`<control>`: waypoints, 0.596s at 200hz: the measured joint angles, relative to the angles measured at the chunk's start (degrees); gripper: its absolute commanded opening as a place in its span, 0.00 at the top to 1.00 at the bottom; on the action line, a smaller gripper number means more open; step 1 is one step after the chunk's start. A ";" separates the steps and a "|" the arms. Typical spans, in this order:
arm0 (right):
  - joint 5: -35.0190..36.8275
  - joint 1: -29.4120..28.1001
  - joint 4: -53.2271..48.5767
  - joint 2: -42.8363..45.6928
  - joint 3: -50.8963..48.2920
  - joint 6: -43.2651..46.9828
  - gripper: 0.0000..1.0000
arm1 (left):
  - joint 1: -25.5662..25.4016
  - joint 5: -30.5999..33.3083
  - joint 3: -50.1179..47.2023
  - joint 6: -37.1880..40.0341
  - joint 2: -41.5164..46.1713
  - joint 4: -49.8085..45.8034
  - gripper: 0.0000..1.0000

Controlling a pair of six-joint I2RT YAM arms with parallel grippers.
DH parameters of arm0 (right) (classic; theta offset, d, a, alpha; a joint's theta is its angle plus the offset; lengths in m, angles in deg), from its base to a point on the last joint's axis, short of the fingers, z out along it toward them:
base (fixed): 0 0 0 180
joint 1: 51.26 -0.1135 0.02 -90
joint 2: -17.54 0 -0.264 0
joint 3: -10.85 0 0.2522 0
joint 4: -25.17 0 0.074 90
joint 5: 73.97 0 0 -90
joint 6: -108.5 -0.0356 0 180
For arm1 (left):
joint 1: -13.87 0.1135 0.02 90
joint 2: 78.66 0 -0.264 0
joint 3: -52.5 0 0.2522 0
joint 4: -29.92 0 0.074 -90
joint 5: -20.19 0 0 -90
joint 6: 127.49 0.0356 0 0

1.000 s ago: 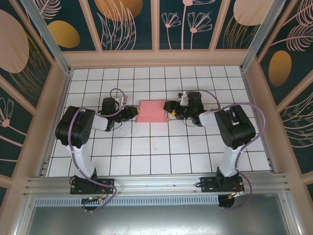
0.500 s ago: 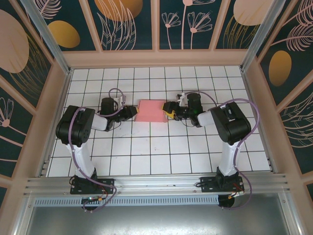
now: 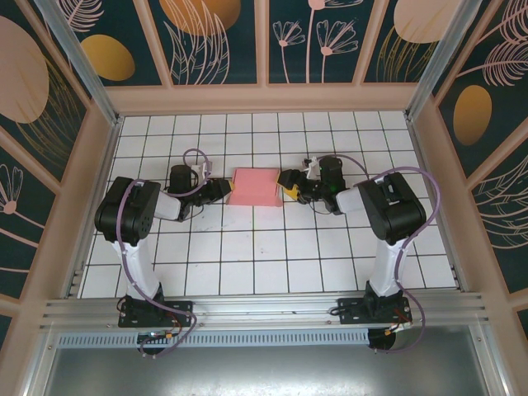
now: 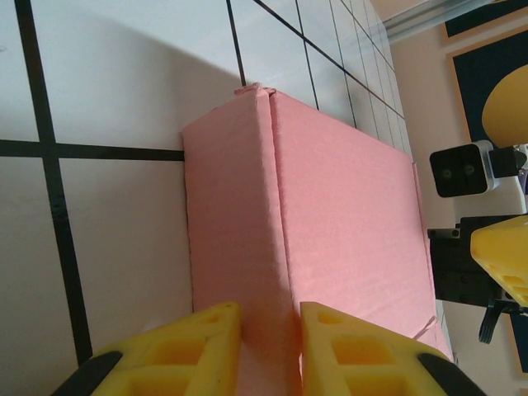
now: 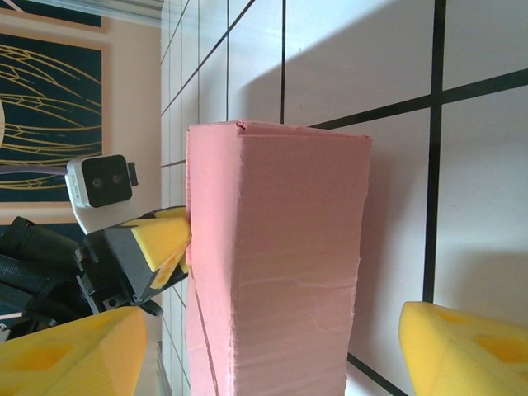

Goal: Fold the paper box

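Box [image 3: 255, 186] lies folded at centre of table [image 3: 247, 264], long axis 9-to-3 o'clock, left gripper [image 3: 223, 190] clenched on its 9 o'clock edge, right gripper [image 3: 289, 186] unclenched, jaws spread astride the 3 o'clock end.

No text, label, brand, number or sign can be read on the box [image 4: 346, 223] or anywhere else
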 measured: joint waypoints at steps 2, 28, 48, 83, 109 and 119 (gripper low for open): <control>-0.07 0.00 0.00 -0.02 0.00 -0.07 0.21 | 0.02 -0.04 0.00 0.00 -0.07 0.02 0.77; -0.85 -0.35 0.85 -0.81 0.20 -0.94 0.26 | 0.66 -0.85 0.00 -0.02 -0.55 0.79 0.77; -1.92 -1.01 1.22 -2.01 1.14 -1.55 0.30 | 0.87 -1.29 0.00 -0.02 -0.68 0.92 0.77; -3.63 -2.43 1.97 -2.60 2.05 -2.89 0.44 | 0.90 -1.46 0.00 -0.02 -0.76 0.98 0.76; -4.31 -2.45 2.78 -2.60 2.21 -3.98 0.52 | 1.16 -1.66 -0.04 0.00 -0.83 1.03 0.72; -4.35 -2.45 2.84 -2.60 2.21 -4.33 0.52 | 1.18 -1.66 -0.22 -0.02 -0.83 1.20 0.69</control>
